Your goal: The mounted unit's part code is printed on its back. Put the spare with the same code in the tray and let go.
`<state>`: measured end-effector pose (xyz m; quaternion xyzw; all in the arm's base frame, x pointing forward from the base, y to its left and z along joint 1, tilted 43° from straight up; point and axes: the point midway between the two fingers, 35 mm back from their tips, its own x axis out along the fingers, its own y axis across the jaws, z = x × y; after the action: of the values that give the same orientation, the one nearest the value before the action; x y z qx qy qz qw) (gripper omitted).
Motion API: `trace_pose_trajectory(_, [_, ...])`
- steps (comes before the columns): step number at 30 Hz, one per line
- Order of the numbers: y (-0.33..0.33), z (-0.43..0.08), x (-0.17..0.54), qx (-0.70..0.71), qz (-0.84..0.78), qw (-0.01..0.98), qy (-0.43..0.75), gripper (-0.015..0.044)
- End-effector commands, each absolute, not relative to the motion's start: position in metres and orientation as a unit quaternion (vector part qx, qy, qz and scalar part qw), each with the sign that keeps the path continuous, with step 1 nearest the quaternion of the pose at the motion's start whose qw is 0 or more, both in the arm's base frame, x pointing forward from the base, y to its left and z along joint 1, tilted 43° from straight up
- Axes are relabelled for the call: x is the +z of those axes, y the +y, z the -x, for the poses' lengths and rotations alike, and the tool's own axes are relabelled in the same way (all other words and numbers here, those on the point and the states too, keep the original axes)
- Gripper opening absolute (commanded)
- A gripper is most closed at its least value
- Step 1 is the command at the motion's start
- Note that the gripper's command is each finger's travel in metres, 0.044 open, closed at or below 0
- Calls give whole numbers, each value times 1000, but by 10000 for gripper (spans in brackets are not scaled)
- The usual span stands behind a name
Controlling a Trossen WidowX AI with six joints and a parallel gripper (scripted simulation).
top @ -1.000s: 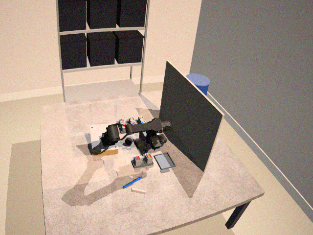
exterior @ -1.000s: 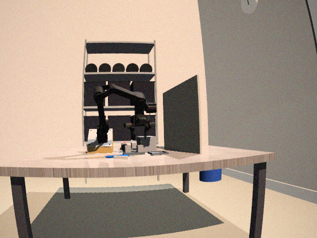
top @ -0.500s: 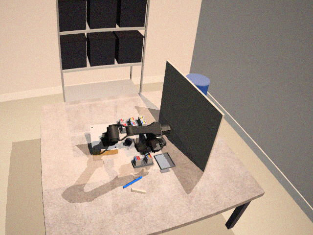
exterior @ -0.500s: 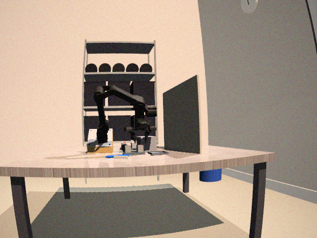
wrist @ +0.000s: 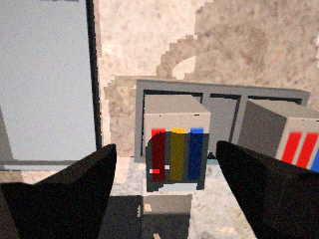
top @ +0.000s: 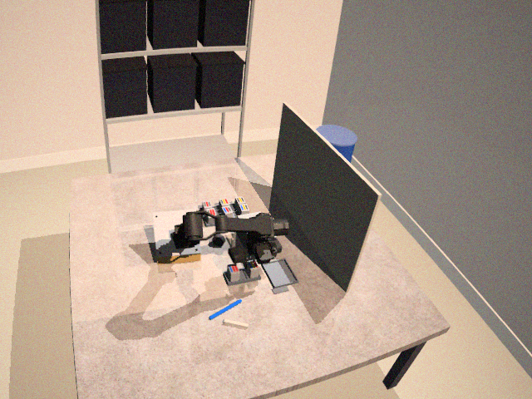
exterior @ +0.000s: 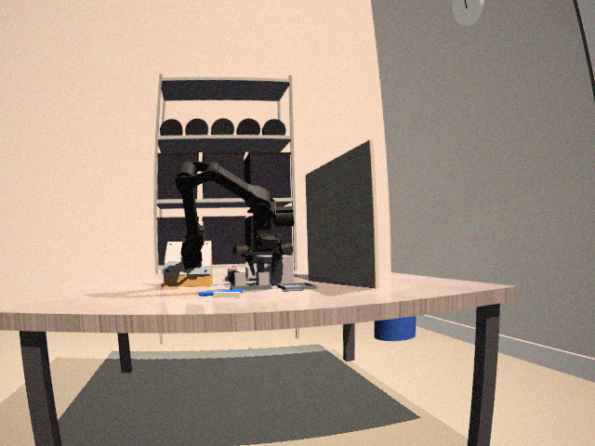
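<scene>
My worktop (top: 343, 343) is a pale, mottled slab with a wood-grain edge on dark legs. Near its middle sits my tan base block (top: 178, 258). Behind my arm, a cluster of small boxes with coloured stripes (top: 225, 206) stands in two rows. In front, a grey holder (top: 241, 274) carries striped units, and just beside it on the right lies the flat grey tray (top: 280, 273). Nearer the front edge, a blue pen (top: 224, 309) lies at a slant, with a small cream bar (top: 235, 323) close by. A tall dark panel (top: 320, 197) stands upright along the right side.
</scene>
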<state>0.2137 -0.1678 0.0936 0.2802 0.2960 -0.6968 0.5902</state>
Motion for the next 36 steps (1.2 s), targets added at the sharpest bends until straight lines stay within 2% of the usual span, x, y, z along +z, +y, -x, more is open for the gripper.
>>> trace_pose_trajectory(1, [-173,-211,89,-698,-277,591,296,300])
trace_pose_trajectory(19, [-185,-206,78,-699,-275,591,294,300])
trace_pose_trajectory(25, [-184,-206,78,-698,-278,590,295,142])
trace_pose_trajectory(32, [-184,-206,78,-698,-278,590,295,96])
trace_pose_trajectory(36, [-184,-206,78,-698,-278,590,295,0])
